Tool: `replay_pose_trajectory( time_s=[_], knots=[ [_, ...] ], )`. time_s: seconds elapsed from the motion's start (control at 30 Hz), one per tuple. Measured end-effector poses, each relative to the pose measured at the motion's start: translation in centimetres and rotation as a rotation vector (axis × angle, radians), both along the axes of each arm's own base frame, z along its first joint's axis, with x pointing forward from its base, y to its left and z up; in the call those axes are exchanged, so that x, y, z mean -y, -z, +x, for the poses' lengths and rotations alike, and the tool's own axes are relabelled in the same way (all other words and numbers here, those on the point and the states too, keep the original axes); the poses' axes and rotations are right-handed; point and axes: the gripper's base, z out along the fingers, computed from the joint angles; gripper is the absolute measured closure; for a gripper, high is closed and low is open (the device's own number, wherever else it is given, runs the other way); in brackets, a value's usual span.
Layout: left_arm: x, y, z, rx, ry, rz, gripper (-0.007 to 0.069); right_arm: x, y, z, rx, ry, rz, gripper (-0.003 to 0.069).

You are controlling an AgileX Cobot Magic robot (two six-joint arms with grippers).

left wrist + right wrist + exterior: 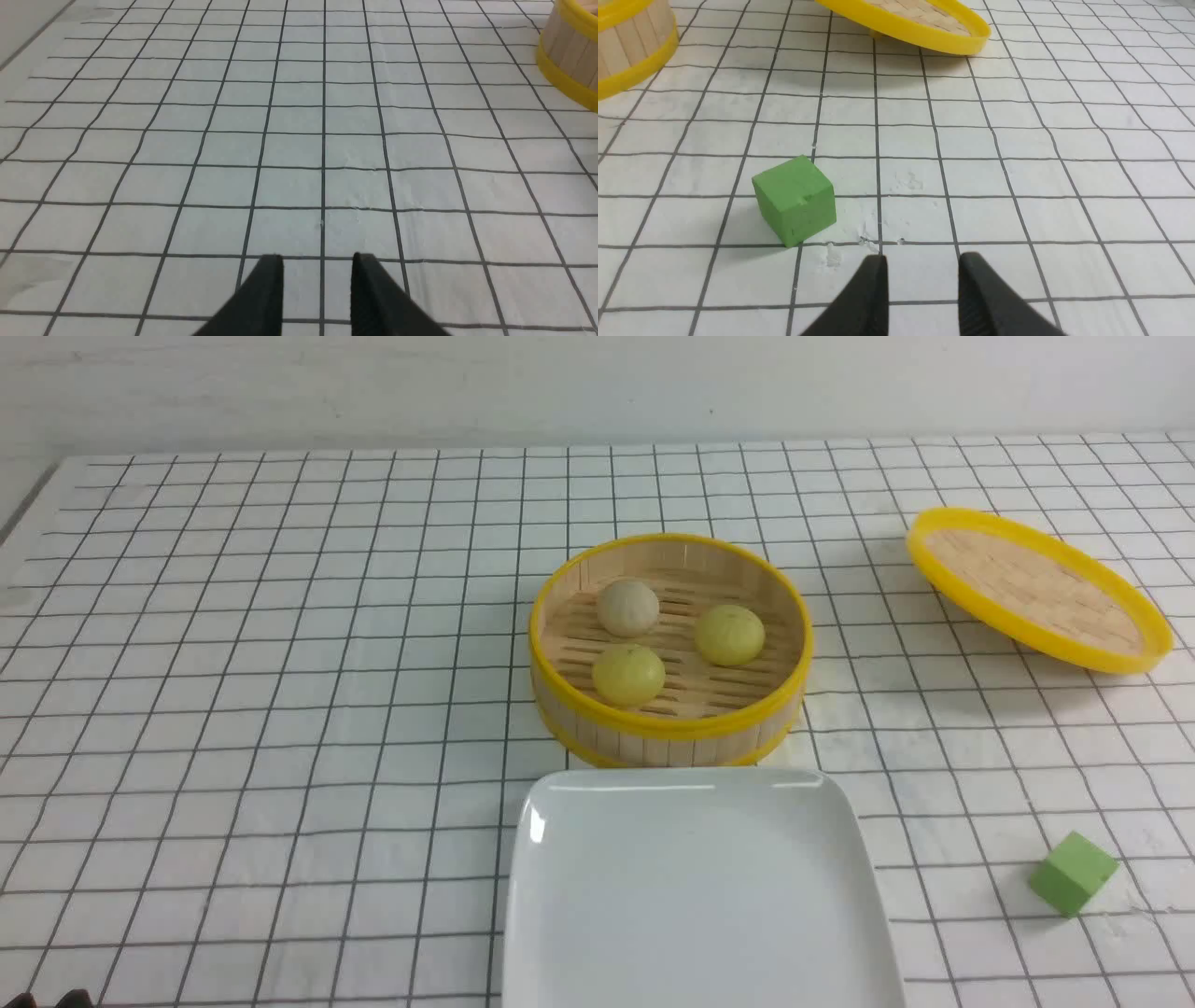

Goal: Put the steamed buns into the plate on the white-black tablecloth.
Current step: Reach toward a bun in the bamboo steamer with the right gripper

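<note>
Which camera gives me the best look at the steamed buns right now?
Front view. It looks down into the bamboo steamer, showing the beige-grey bun and both yellow buns whole. Both wrist views catch only a slice of the steamer's outer wall, no buns.

— Where's the front camera?
— High on the robot's side, looking forward and down over the white-black tablecloth (280, 663), with the bamboo steamer (667, 728) mid-frame.
— And the wrist cameras?
— Low, close to the cloth. The left one catches the steamer's wall. The right one shares the green cube (794, 200) and woven lid (924, 16) with the front.
</note>
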Motion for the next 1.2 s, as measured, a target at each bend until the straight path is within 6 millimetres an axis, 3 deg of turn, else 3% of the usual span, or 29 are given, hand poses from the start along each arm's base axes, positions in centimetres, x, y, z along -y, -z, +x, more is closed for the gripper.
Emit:
replay_pose_trajectory(
  time_s=[1.2],
  knots=[
    [-0.10,-0.01,0.00,0.001,-0.002,0.031,0.0384,0.01,0.00,0.00,0.000,0.000,-0.004,0.0420]
  ],
)
